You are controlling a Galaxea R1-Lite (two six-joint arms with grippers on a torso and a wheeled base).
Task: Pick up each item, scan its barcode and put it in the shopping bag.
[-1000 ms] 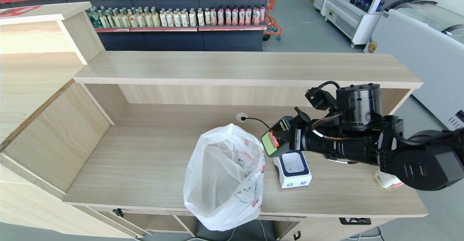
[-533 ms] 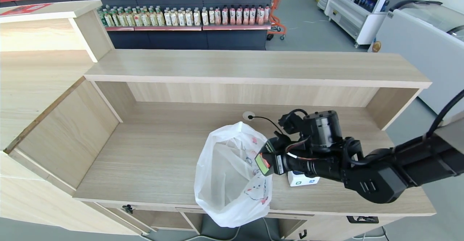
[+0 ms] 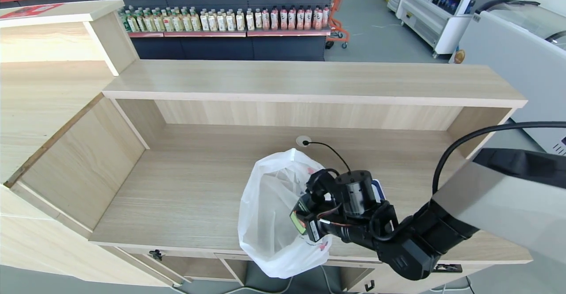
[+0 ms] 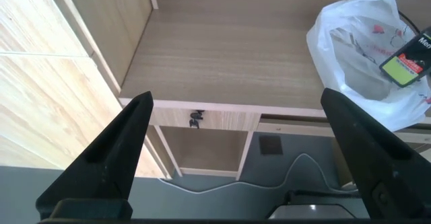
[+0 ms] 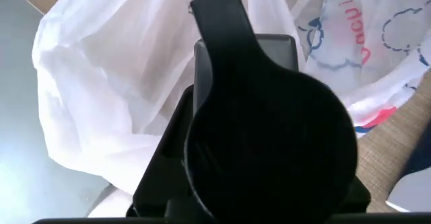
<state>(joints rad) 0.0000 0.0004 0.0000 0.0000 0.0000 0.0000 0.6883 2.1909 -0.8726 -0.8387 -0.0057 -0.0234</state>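
Note:
The white shopping bag (image 3: 269,214) stands open at the counter's front edge. My right gripper (image 3: 306,212) hangs at the bag's mouth on its right side, shut on a black packet with a green and red label (image 3: 298,216). In the right wrist view the gripper (image 5: 242,42) and its dark packet (image 5: 279,46) sit over the bag's white plastic (image 5: 114,89). My left gripper (image 4: 249,157) is open and holds nothing, off the counter's front-left corner. From there the bag (image 4: 357,49) and the packet (image 4: 406,60) show farther off.
A white and blue barcode scanner (image 3: 377,187) sits on the counter just behind my right wrist, mostly hidden. A black cable (image 3: 329,151) runs from a hole in the counter (image 3: 302,141). A raised shelf (image 3: 309,82) borders the back and a wooden side wall (image 3: 75,166) the left.
My right arm has carried the packet from above the scanner down and leftward to the bag's mouth. The head camera shifted slightly early on.

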